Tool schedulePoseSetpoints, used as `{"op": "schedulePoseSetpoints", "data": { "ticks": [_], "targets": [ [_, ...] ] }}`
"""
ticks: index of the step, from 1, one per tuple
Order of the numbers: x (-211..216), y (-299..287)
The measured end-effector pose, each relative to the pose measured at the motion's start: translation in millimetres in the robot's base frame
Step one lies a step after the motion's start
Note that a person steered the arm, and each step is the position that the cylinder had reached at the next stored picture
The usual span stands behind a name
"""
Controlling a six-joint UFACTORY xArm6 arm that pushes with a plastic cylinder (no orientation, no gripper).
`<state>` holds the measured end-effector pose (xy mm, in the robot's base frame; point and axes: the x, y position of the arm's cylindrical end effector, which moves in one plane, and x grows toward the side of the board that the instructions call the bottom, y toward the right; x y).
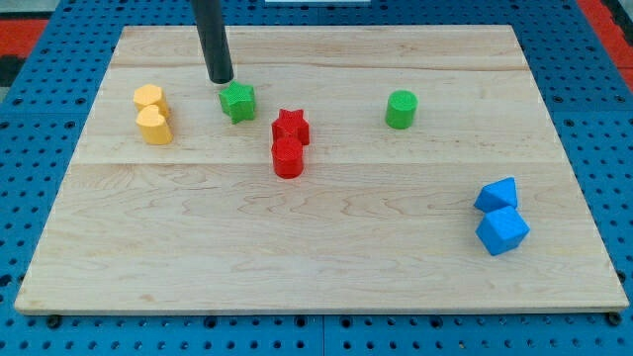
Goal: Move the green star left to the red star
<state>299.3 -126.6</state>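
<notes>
Tip: my tip [221, 79] rests on the board [316, 247] near the view's top left, just up and to the view's left of the green star, close to it; whether they touch cannot be told.
Jaws: there are none; the arm ends in a plain dark rod, gripping nothing.
Green star: the green star [237, 101] lies to the view's left of the red star and a little higher, near it with a small gap of wood between.
Red star: the red star [291, 126] sits near the board's middle, with the red cylinder [288, 158] touching it just below.
Green cylinder: the green cylinder [401, 109] stands alone, well to the view's right of the red star.
Yellow pair: two yellow blocks [151, 114] touch each other at the view's left; their shapes are hard to make out.
Blue pair: two blue blocks [500, 217], faceted, touch at the view's lower right.
</notes>
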Motion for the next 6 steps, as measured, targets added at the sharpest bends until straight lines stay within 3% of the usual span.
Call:
{"op": "schedulePoseSetpoints", "data": {
  "ticks": [2,6],
  "targets": [
    [0,39],
    [32,24]
  ]
}}
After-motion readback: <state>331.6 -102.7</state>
